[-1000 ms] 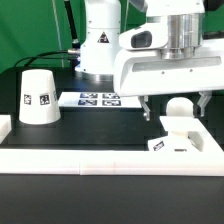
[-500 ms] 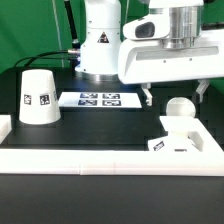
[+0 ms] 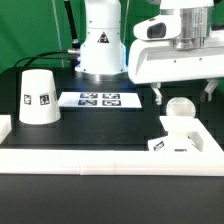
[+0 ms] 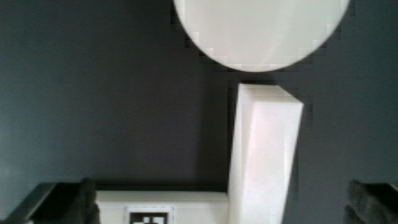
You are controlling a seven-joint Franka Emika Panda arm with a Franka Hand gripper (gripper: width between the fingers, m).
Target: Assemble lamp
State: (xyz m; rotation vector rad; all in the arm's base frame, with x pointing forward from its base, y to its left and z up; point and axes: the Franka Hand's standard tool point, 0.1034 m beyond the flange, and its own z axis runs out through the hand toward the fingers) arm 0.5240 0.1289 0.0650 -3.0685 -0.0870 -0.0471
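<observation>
The ball-shaped bulb (image 3: 180,108) stands on the table behind the blocky square base (image 3: 176,140) at the exterior view's right, against the white frame's corner. The truncated-cone shade (image 3: 38,97) stands alone at the exterior view's left. My gripper (image 3: 183,93) hangs in front of the bulb, over the base and the frame's right side, open and empty, clear of them. In the wrist view the dark fingers (image 4: 63,203) sit at the lower corners with a tagged white surface (image 4: 151,205) between them. A white rounded shape (image 4: 258,30) lies beyond; it is the bulb.
The marker board (image 3: 97,99) lies flat behind the middle of the black table. A low white frame (image 3: 100,160) runs along the front and the right side. The robot's white body (image 3: 100,40) stands at the back. A white bar (image 4: 267,150) crosses the wrist view.
The gripper has risen and shifted toward the exterior view's right, staying open. The bulb stays on the table behind the base. The shade has not moved.
</observation>
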